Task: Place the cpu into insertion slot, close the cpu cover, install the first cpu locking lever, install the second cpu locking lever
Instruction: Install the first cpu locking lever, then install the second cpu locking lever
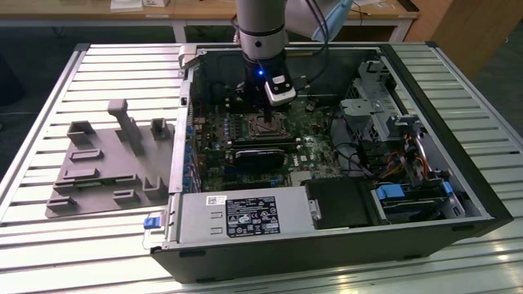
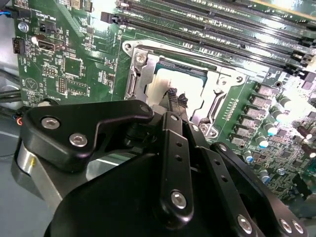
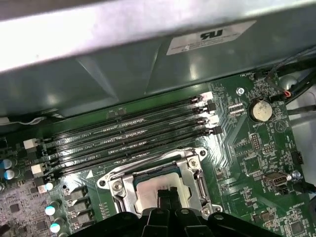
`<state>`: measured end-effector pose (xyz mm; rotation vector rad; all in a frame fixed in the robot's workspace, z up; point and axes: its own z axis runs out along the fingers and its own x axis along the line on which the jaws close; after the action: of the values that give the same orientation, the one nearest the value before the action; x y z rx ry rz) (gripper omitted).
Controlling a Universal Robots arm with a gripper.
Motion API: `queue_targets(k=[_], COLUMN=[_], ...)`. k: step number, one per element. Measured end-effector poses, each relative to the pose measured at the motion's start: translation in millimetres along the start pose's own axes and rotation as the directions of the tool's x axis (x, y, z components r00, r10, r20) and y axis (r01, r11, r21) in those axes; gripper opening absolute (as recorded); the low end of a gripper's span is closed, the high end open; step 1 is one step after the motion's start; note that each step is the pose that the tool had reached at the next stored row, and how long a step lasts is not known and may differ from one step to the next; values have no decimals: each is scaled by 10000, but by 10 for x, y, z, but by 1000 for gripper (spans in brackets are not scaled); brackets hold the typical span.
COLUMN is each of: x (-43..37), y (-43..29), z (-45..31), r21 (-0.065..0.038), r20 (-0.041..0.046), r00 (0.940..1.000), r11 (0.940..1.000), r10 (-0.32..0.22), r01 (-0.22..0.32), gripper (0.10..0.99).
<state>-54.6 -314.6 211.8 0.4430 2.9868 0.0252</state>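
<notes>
CPU (image 3: pixel 157 186) seated in socket, cpu cover (image 3: pixel 190 160) lying flat around it; gripper (image 3: pixel 168 196) fingertips pressed together on chip top, holding nothing

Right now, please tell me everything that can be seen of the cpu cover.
The cpu cover is a thin, square frame of shiny silver metal with a cut-out centre. In both wrist views it lies flat and closed over the socket on the green motherboard, among screws at the socket's corners. Through its opening the cpu shows its grey metal top. The gripper is directly above the opening; contact cannot be judged.
</notes>
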Motion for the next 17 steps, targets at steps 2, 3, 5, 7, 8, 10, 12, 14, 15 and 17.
queue_targets(k=[2, 3, 5, 7, 8, 10, 12, 14, 15, 17], x=[-4, -7, -12, -17, -19, -22, -22, -22, -23, -22], y=[1, 2, 3, 4, 5, 6, 6, 6, 6, 6], z=[-32, -51, -94, -136, -153, -178, -181, -183, -184, -184], r21=[-2, -3, -4, -3, -3, -2, -4, -3, -3, -3], r20=[1, 1, 1, 1, 1, 1, 1, 1, 1, 1], r00=[10000, 10000, 10000, 10000, 10000, 10000, 10000, 10000, 10000, 10000], r11=[10000, 10000, 10000, 10000, 10000, 10000, 10000, 10000, 10000, 10000], r10=[-1, -1, -1, -1, 0, -1, -1, -1, -1, -1], r01=[1, 1, 1, 1, 0, 1, 1, 1, 1, 1], gripper=[102, 102, 102, 102, 102, 102, 102, 102, 102, 102])
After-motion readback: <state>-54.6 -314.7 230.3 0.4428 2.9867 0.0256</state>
